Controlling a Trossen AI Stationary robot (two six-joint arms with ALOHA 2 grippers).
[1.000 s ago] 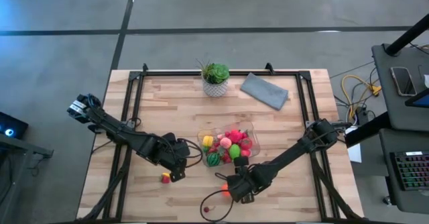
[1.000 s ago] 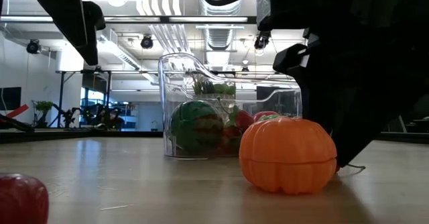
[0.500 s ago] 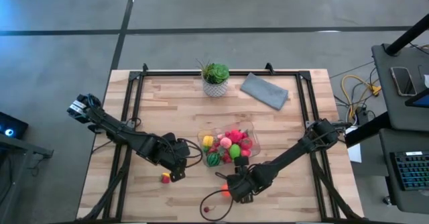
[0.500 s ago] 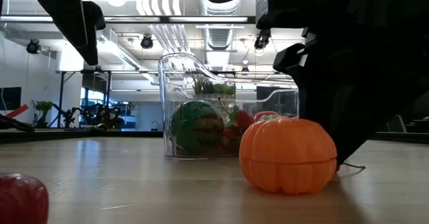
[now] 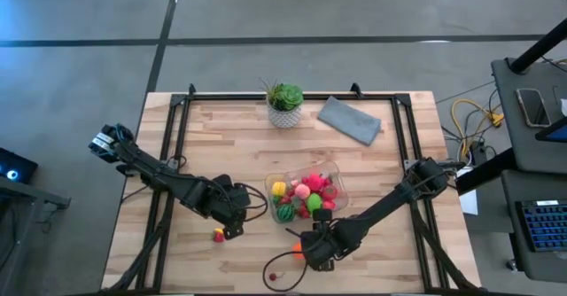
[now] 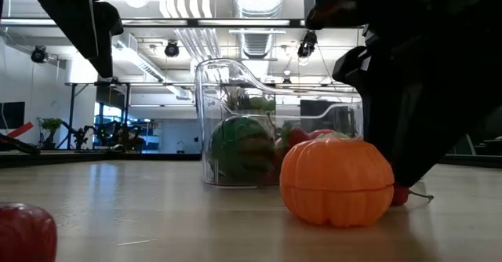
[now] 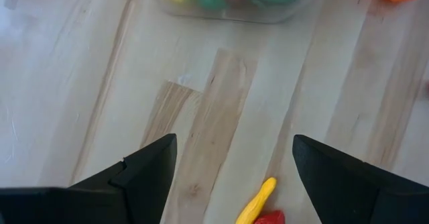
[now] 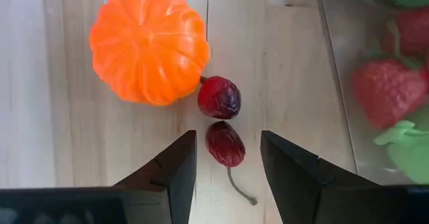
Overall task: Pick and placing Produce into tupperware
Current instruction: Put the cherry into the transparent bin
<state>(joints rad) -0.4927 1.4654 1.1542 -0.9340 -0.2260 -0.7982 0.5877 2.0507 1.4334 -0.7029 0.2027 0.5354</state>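
The clear tupperware (image 5: 330, 174) stands mid-table, holding several pieces of produce, among them a striped melon (image 6: 239, 148). In front of it an orange pumpkin (image 8: 149, 46) and two dark red cherries (image 8: 219, 96) lie on the wood. My right gripper (image 8: 228, 138) points down, open, its fingers either side of the nearer cherry (image 8: 225, 145) without touching it. My left gripper (image 5: 233, 227) hangs open above bare table left of the tupperware, a small yellow-and-red piece (image 7: 258, 207) lying just below it.
A potted plant (image 5: 285, 101) and a folded grey cloth (image 5: 349, 119) sit at the far side. A red piece (image 5: 275, 277) lies near the front edge. Black frame rails (image 5: 177, 136) run along the table's sides. Bare wood lies left of the tupperware.
The tupperware has slid a little toward the table's right edge, its produce moving with it. My right gripper has rolled slightly over the cherries, and one cherry now shows beside the pumpkin in the low view.
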